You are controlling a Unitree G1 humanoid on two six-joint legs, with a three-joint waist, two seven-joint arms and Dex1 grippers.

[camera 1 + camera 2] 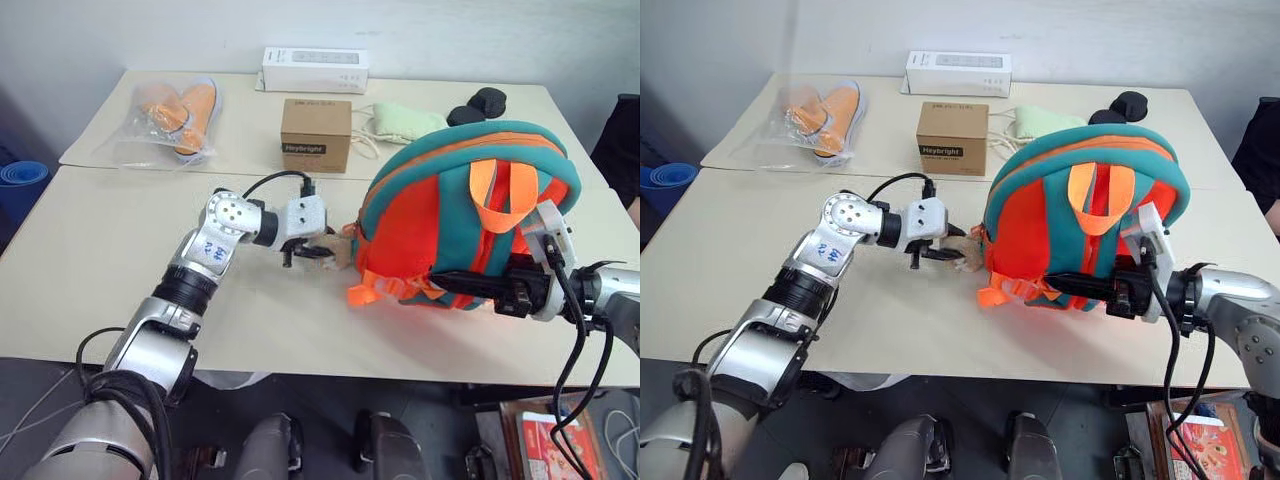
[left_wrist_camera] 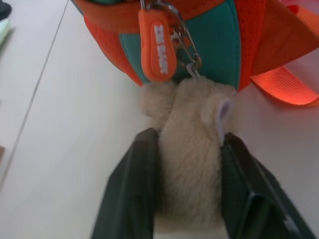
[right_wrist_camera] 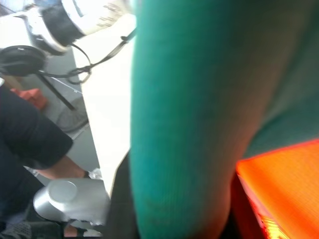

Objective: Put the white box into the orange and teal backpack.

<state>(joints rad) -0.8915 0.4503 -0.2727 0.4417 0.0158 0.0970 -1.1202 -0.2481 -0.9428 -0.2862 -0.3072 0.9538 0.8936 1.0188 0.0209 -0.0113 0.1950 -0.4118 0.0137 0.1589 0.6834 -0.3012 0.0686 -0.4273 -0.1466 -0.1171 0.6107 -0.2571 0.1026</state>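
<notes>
Orange and teal backpack (image 1: pixel 455 215) with bright orange webbing loops; tan plush toy (image 2: pixel 192 149) beside it; brown carton (image 1: pixel 316 133) and white carton with grey print (image 1: pixel 315 70) far; pale green pouch (image 1: pixel 405 122) far right

Orange and teal backpack (image 1: pixel 450 225) stood upright on the table's right side, back panel w/ orange webbing loops facing the camera, teal trim round the top. Tan plush toy (image 2: pixel 192 149) hung off its zipper clip, between the left gripper's fingers above the tabletop.

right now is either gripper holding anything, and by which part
The left gripper straddles the backpack's plush toy. The right gripper is at a teal strap; a firm grip cannot be told.
</notes>
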